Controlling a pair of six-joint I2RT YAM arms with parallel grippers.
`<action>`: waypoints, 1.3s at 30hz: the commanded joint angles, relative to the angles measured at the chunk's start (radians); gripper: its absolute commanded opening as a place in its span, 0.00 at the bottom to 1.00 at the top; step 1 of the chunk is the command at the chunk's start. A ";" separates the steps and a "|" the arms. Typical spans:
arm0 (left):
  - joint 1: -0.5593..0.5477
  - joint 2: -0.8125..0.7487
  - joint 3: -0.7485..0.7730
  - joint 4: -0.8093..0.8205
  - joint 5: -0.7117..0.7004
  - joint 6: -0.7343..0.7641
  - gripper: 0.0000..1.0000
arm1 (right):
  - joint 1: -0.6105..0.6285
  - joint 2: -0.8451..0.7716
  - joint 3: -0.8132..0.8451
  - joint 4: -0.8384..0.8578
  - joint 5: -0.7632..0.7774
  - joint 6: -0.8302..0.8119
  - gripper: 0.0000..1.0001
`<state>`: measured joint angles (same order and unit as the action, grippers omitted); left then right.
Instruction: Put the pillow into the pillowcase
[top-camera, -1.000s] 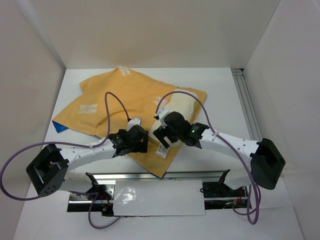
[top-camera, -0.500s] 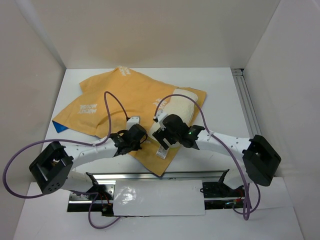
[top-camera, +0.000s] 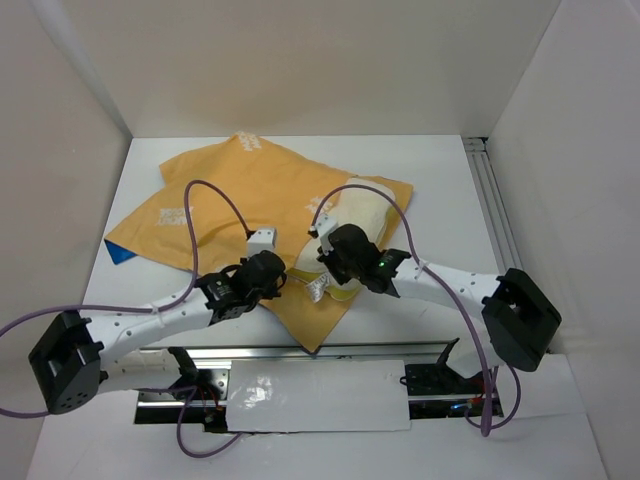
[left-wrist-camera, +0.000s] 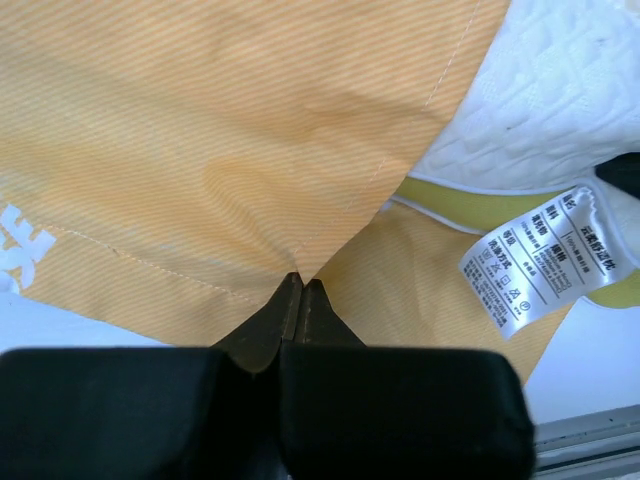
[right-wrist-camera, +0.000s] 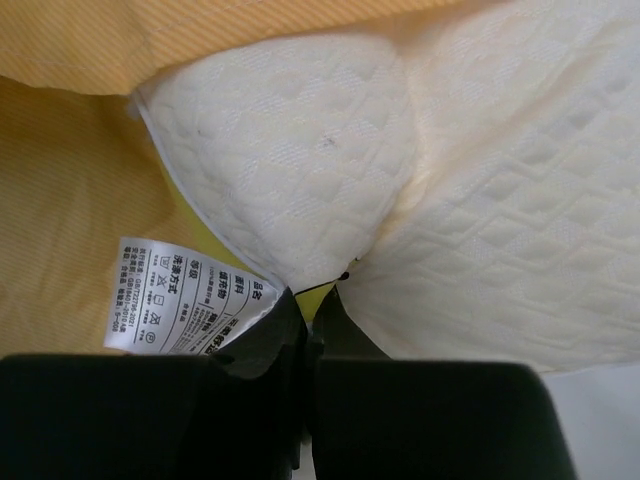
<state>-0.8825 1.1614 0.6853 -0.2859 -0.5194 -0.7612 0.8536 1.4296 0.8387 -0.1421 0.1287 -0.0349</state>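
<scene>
Mustard-orange cloth of the pillowcase (top-camera: 225, 190) lies spread on the table (top-camera: 445, 190), beyond both grippers. The top view alone shows a blue corner (top-camera: 118, 256) far to the left of the left gripper (top-camera: 288, 284). It also shows the cream pillow (top-camera: 365, 212) (top-camera: 322, 282) just ahead of the right gripper, but the wrists mask both grip points.

The left wrist view shows the left gripper's fingers pressed together on the pillowcase's stitched hem, with cloth puckered at the tips. A white care label (left-wrist-camera: 545, 262) lies to its right.

The right wrist view shows the right gripper clamped on the pillow's near edge, quilted fabric bunched at the tips. The label lies just to its left, and orange cloth overlaps the pillow's left side.
</scene>
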 joint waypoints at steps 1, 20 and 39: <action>-0.007 -0.031 0.030 0.007 -0.050 0.036 0.00 | 0.001 0.003 0.000 0.105 -0.087 0.015 0.00; -0.162 -0.190 0.324 -0.073 0.286 0.161 0.00 | 0.012 -0.066 -0.236 1.380 0.055 0.309 0.00; -0.182 -0.157 0.414 -0.274 0.176 0.024 1.00 | 0.068 -0.101 -0.218 0.751 0.383 0.561 0.81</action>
<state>-1.0588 0.9855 1.0122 -0.5468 -0.2230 -0.6685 0.9268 1.4162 0.5316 0.9043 0.3252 0.4366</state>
